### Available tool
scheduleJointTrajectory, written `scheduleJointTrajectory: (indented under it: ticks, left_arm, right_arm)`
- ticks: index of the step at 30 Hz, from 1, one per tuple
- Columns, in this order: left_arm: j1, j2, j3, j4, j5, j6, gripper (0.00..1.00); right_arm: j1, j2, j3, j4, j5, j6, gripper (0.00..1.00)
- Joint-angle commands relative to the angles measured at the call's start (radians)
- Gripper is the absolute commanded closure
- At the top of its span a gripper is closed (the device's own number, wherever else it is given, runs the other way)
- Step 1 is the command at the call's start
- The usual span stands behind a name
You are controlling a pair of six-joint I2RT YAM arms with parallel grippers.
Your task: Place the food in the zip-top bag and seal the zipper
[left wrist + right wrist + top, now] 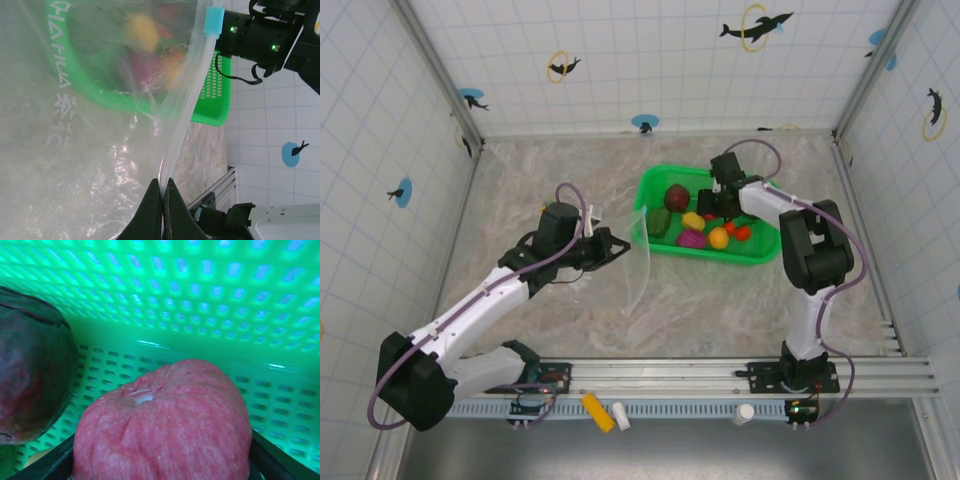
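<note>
My left gripper (608,243) is shut on the mouth edge of the clear zip-top bag (638,258) and holds it upright beside the green basket (760,255). In the left wrist view the zipper (187,100) runs up from my pinched jaws (163,187) to its bluish end (214,21). The basket holds maroon (677,196), dark green (659,222), yellow (694,221), purple (691,239), orange (718,238) and red (743,233) food. My right gripper (724,212) is down inside the basket. Its fingers press both sides of a pink-red fruit (170,420), next to the maroon one (27,375).
The basket's perforated wall (200,290) rises close behind the pink-red fruit. Tiled walls enclose the marble table on three sides. A yellow piece (597,411) and two small white pieces (621,415) (745,412) lie by the front rail.
</note>
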Motion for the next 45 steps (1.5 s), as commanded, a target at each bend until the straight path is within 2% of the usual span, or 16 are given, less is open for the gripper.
scheduleJointTrajectory:
  ticks: [1, 6, 10, 14, 17, 23, 28, 33, 38, 41, 42, 45]
  left_arm:
    - [0.006, 0.0, 0.001, 0.039, 0.012, -0.035, 1.0]
    - [0.006, -0.004, 0.009, 0.049, 0.003, -0.07, 1.0]
    - [0.006, -0.031, -0.003, 0.088, -0.016, -0.114, 1.0]
    - [0.005, -0.036, 0.0, 0.125, -0.007, -0.157, 1.0]
    - [0.006, -0.038, 0.007, 0.14, -0.004, -0.176, 1.0]
    - [0.005, -0.039, 0.038, 0.146, 0.004, -0.195, 1.0]
    - [0.006, -0.05, 0.083, 0.126, 0.006, -0.197, 1.0]
    - [0.005, -0.063, 0.13, 0.096, 0.013, -0.196, 1.0]
    - [0.006, -0.072, 0.191, 0.033, 0.009, -0.166, 1.0]
    - [0.006, -0.067, 0.229, 0.001, 0.02, -0.15, 1.0]
    - [0.006, -0.065, 0.238, -0.01, 0.019, -0.144, 1.0]
    - [0.006, -0.061, 0.25, -0.025, 0.017, -0.137, 1.0]
  right_arm:
    - [-0.011, -0.102, -0.03, 0.017, 0.034, -0.001, 0.47]
    - [0.004, -0.283, -0.098, 0.043, 0.053, 0.019, 0.47]
    - [0.038, -0.5, -0.224, 0.161, -0.127, 0.088, 0.47]
    - [0.161, -0.696, -0.321, 0.246, -0.234, 0.153, 0.47]
    - [0.287, -0.79, -0.372, 0.299, -0.263, 0.206, 0.47]
    - [0.465, -0.835, -0.448, 0.444, -0.283, 0.34, 0.47]
    - [0.509, -0.801, -0.499, 0.53, -0.304, 0.421, 0.47]
    - [0.531, -0.778, -0.496, 0.476, -0.218, 0.403, 0.48]
    - [0.548, -0.768, -0.424, 0.253, 0.023, 0.329, 0.46]
    - [0.555, -0.756, -0.379, 0.158, 0.113, 0.303, 0.42]
    - [0.558, -0.755, -0.37, 0.145, 0.119, 0.299, 0.4]
    - [0.569, -0.75, -0.334, 0.131, 0.09, 0.285, 0.2]
